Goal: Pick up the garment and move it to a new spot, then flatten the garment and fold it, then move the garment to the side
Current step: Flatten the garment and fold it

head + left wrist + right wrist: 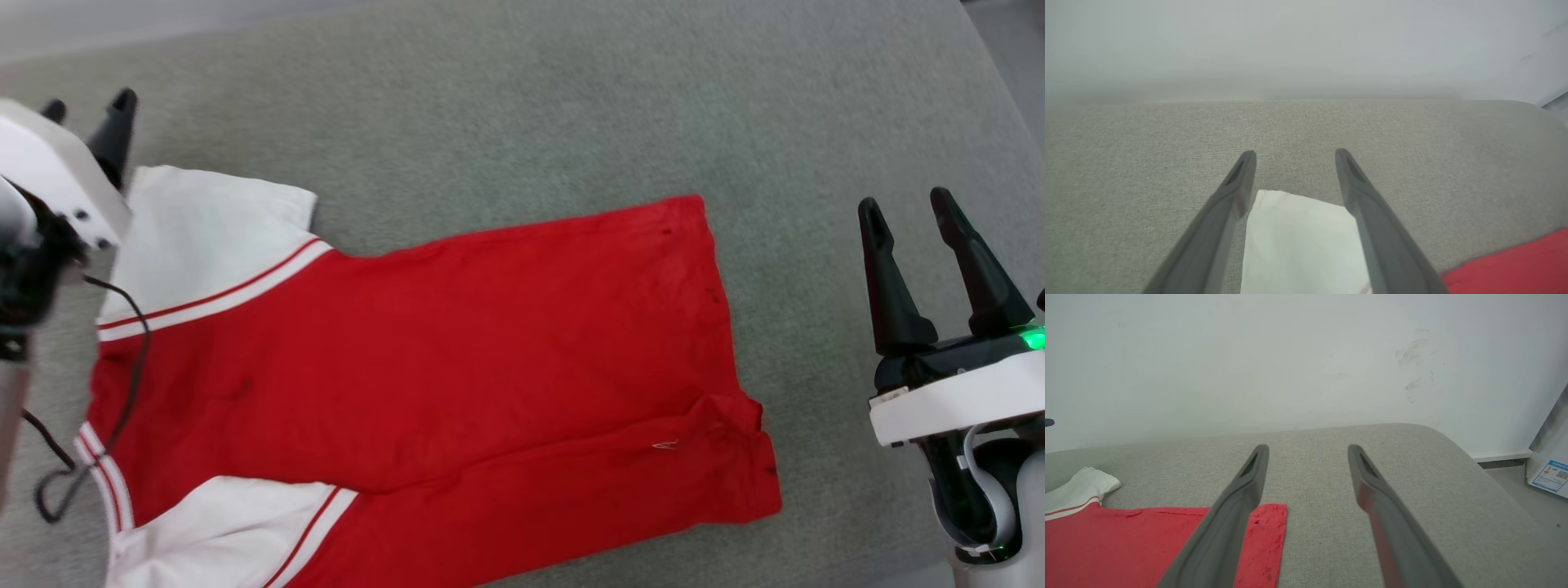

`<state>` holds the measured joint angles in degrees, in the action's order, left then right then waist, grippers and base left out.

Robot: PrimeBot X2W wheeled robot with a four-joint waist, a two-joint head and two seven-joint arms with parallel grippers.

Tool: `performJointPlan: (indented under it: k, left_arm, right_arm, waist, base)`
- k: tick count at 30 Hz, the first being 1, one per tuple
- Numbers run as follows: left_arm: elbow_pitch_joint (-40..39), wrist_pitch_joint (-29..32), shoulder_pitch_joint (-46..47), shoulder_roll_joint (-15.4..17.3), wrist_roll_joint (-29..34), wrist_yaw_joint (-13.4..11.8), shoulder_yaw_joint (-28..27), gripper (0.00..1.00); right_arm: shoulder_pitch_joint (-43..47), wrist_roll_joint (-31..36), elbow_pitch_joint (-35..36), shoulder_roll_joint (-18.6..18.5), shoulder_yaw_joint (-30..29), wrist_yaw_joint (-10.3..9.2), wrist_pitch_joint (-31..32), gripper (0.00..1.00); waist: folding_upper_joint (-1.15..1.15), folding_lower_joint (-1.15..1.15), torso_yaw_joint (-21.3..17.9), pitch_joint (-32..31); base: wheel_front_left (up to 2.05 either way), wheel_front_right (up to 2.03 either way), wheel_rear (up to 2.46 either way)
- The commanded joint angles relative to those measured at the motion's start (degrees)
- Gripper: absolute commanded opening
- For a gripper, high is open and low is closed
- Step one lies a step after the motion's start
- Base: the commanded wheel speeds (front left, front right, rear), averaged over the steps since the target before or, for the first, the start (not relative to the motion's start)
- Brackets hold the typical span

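Grey fabric surface [522, 106]: red jersey [424, 343] lies spread, white sleeve [1298, 241] just beside left pincer [1295, 154], hem [727, 327] left of right pincer [904, 200]; both pincers wide open, empty.

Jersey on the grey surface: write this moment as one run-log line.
jersey: spread on grey upholstered surface, plain red side up | left end effector: open, by white sleeve | right end effector: open, beside hem, empty

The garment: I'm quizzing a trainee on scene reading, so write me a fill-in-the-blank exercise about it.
The garment has a red body and ____ sleeves.
The left gripper and right gripper hold nothing; their jaws stand ____.
The garment lies on a ____ fabric surface.
Missing: white; open; grey.
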<state>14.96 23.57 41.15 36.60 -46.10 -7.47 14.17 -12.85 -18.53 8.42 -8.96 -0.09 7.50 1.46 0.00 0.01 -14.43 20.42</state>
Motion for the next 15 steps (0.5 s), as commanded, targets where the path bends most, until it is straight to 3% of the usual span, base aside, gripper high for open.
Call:
performJointPlan:
  k: [1,8,12,15]
  left_arm:
    - [1.06,2.95,2.40,1.29,-0.35,0.57,0.54,1.00]
    - [5.09,19.85,7.36,6.76,-2.17,1.39,3.45,1.00]
    - [6.13,25.24,6.60,9.32,-2.80,0.30,3.85,1.00]
    - [7.34,28.12,4.59,9.31,-4.15,-0.79,4.08,1.00]
  right_arm:
    - [-1.00,-0.15,-0.16,0.43,0.10,-0.02,-0.44,1.00]
    - [-1.63,-1.15,-0.87,1.29,0.69,-0.02,-1.69,1.00]
    - [-2.21,-1.43,-1.70,1.56,1.39,-0.02,-2.15,1.00]
    - [-2.36,-2.00,-2.16,1.71,1.68,-0.02,-2.43,1.00]
  waist:
    - [0.00,-0.01,-2.87,3.28]
    - [0.00,-0.01,-4.94,6.80]
    - [0.00,-0.01,-6.00,8.44]
    - [0.00,-0.01,-6.36,9.34]
  base:
    - [0.00,0.00,0.00]
    - [0.00,0.00,0.00]
    - [0.00,0.00,0.00]
    - [0.00,0.00,0.00]
